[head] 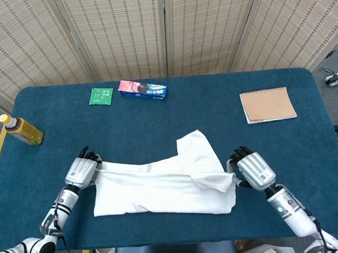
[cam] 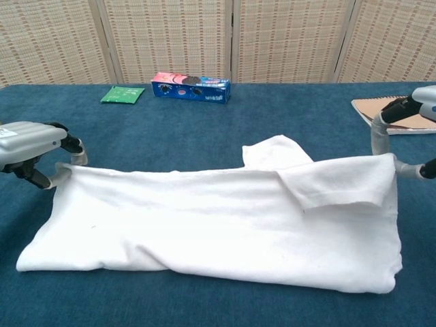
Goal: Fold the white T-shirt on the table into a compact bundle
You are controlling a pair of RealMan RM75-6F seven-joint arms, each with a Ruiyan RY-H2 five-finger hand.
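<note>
So the white T-shirt [head: 164, 184] is sitting at the near edge of the blue table [head: 214, 118], already doubled over into a wide band whose long axis runs left-to-right across the robot's front. Each end of that band has a hand on it: the left hand [head: 81, 171] pinches the far-left corner of the top layer, and the right hand [head: 253, 170] pinches the far-right corner, where a sleeve flap is turned back onto the body. In the chest view you can see the cloth edge pulled fairly taut between the left hand [cam: 30, 148] and the right hand [cam: 409, 129], fingers curled onto the fabric on both sides. Neither hand is nearer really, they're about level with each other, one at each short end. My guess is the next fold has to go along that long axis, one end brought over toward the other, so that's the relation that matters. One sleeve pokes out toward the far side, near the middle. Further back, well clear of the shirt: a bottle [head: 21, 130] far left, a green packet [head: 101, 96] just beside a cookie box [head: 142, 89], and a notebook [head: 267, 104] off right.
</note>
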